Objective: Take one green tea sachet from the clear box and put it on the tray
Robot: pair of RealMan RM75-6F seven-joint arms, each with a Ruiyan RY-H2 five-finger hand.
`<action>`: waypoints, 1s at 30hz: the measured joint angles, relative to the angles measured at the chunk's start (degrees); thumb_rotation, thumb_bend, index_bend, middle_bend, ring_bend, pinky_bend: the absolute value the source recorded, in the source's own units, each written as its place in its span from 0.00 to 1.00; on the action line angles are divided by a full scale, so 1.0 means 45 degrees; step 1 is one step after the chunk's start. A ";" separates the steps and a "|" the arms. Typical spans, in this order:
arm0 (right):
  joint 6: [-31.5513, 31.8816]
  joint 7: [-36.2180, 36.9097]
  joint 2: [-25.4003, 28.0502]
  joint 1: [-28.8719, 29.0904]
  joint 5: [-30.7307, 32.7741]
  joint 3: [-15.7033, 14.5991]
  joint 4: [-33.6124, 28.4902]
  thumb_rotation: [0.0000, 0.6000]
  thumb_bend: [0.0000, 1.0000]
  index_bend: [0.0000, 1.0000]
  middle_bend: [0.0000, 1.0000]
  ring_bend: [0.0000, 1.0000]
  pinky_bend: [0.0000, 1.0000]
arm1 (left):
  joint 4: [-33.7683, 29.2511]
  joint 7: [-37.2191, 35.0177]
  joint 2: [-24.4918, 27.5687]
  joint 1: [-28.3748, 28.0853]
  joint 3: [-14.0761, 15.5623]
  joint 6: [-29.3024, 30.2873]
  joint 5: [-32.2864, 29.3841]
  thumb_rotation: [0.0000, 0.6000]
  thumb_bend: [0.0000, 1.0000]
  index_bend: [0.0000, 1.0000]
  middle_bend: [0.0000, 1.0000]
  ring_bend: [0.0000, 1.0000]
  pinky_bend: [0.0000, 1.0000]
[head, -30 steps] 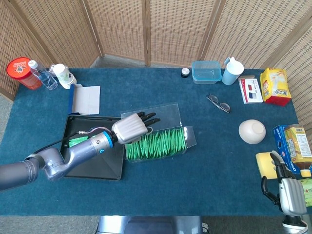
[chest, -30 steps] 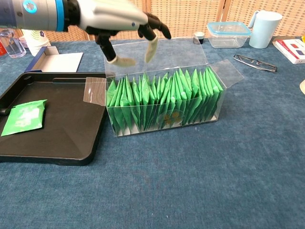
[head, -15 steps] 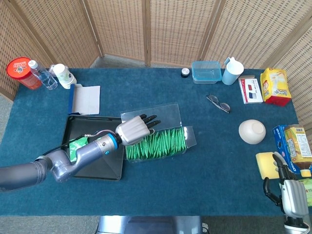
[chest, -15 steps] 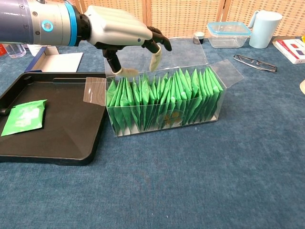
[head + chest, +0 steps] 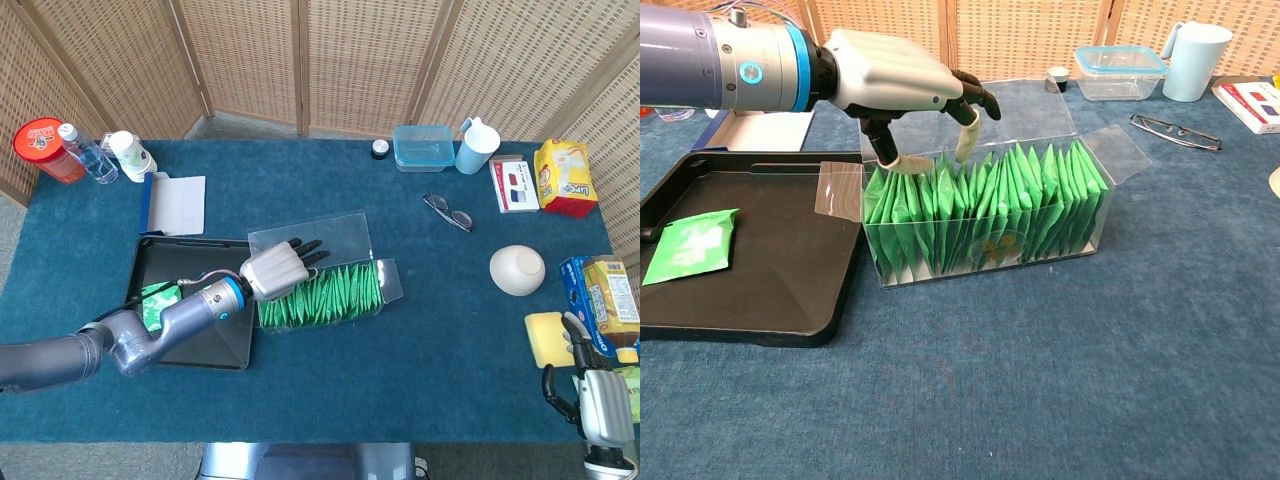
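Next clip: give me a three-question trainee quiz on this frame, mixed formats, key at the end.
1. True or false: the left hand holds a sachet.
2. What lies in the tray? A) glasses B) one green sachet C) a bottle
3. Fill in: the sachets in the clear box stand ____ (upright/flat).

Key: 1 false, its fingers hover over the box's left end, holding nothing; 2 B; 3 upright.
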 measured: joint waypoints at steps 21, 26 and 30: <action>0.0165 0.0235 -0.0070 -0.0144 -0.0034 0.0009 0.0010 0.25 0.58 0.06 0.11 0.24 0.32 | 0.0615 0.0069 -0.0595 0.0187 -0.0038 0.0523 0.0240 1.00 0.41 0.52 0.18 0.02 0.20; 0.0181 0.0289 -0.0062 -0.0170 -0.0027 0.0013 0.0006 0.25 0.58 0.06 0.11 0.24 0.32 | 0.0761 -0.0035 -0.0709 0.0208 -0.0034 0.0614 0.0371 1.00 0.41 0.58 0.21 0.04 0.20; 0.0203 0.0331 -0.0068 -0.0187 -0.0031 0.0020 0.0017 0.25 0.58 0.06 0.11 0.24 0.32 | 0.0933 -0.0123 -0.0825 0.0219 -0.0075 0.0740 0.0475 1.00 0.41 0.65 0.25 0.06 0.20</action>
